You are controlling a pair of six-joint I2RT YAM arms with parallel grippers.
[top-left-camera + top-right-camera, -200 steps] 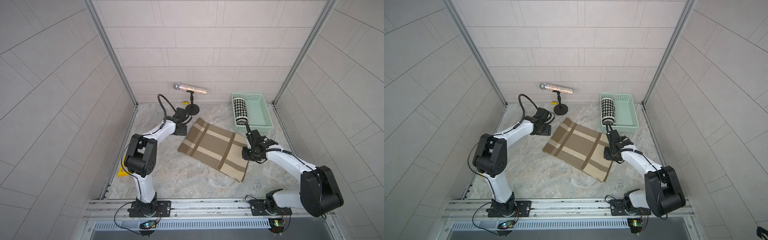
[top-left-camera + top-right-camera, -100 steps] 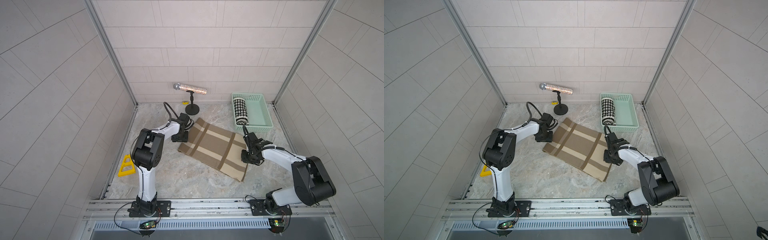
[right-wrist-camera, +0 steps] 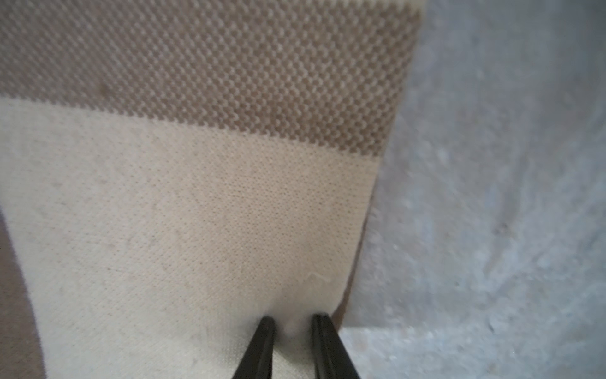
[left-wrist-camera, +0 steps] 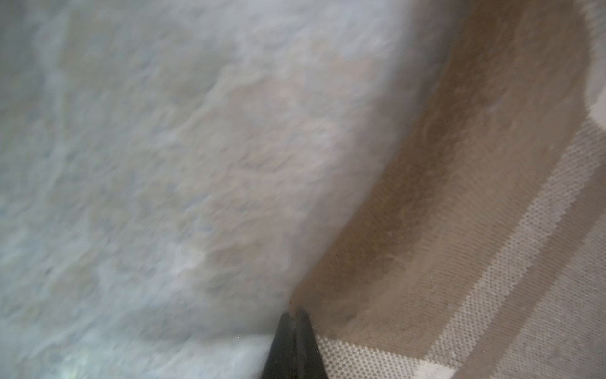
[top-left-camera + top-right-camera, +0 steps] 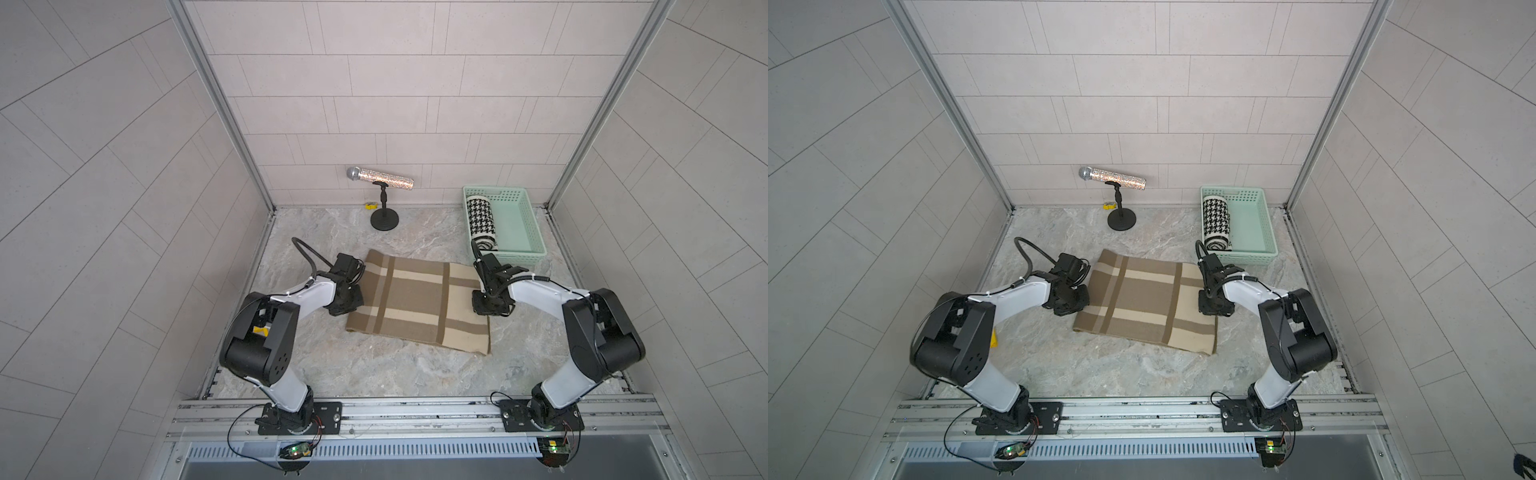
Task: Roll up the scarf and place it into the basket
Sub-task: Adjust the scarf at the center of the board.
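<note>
- Two scarves are in both top views. The plaid brown-and-cream scarf (image 5: 419, 303) lies flat and unrolled on the table (image 5: 374, 365). Its long axis runs from one arm to the other, with the right end slanting slightly toward the front.
- One basket (image 5: 536, 251) stands at the back right, just beyond the scarf's far right corner and not touching it.
- One houndstooth roll (image 5: 481, 218) lies in the basket along its left wall, pointing front to back. The remainder of the basket is bare.
- One microphone (image 5: 380, 178) sits on a stand by the back wall.
- Left gripper (image 4: 294, 315): the jaws are pressed together on the scarf's brown left edge.
- Right gripper (image 3: 293, 323): the jaws are narrowed onto a pinch of the cream stripe beside the right edge.
</note>
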